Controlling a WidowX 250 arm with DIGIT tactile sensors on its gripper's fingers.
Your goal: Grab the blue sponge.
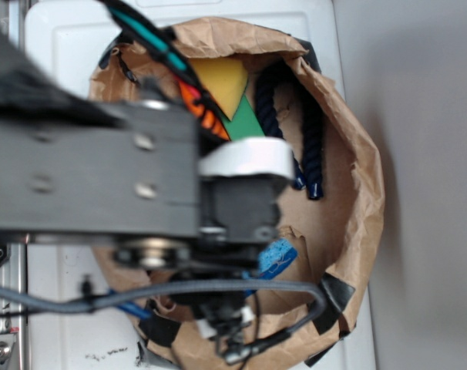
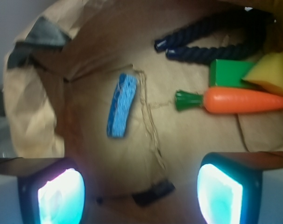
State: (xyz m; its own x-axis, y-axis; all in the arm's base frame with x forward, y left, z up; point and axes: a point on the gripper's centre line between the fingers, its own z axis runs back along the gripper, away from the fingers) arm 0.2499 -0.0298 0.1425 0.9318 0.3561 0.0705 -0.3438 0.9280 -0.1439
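In the wrist view we see the tool [image 2: 141, 189] spread wide, its two fingers [image 2: 62, 193] glowing pale cyan at the lower corners of the picture with nothing between them; it hangs above the inside of a crumpled brown paper bag [image 2: 34, 107] whose rolled rim rises at the left.

The blue sponge [image 2: 122, 105] lies flat on the bag's floor, up and left of the middle of the gap between the fingers and apart from both; it stands nearly upright in the frame, tilted a little to the right at the top, with its darker blue layer along the left long side; just to its right a frayed crease of paper runs down the bag floor.

Well to the right lies an orange carrot [image 2: 246, 101] with its green stub pointing toward the sponge; above the carrot sits a green block [image 2: 229, 73], and a yellow foam wedge [image 2: 272, 70] rests against the block's right side; a dark blue rope [image 2: 211, 44] loops across the top, above the block.

In the exterior view the arm [image 1: 95, 177] covers most of the bag, which sits on a white tabletop [image 1: 72, 38]; only a corner of the sponge shows below the arm, and the rope, wedge and block lie at the bag's far end.
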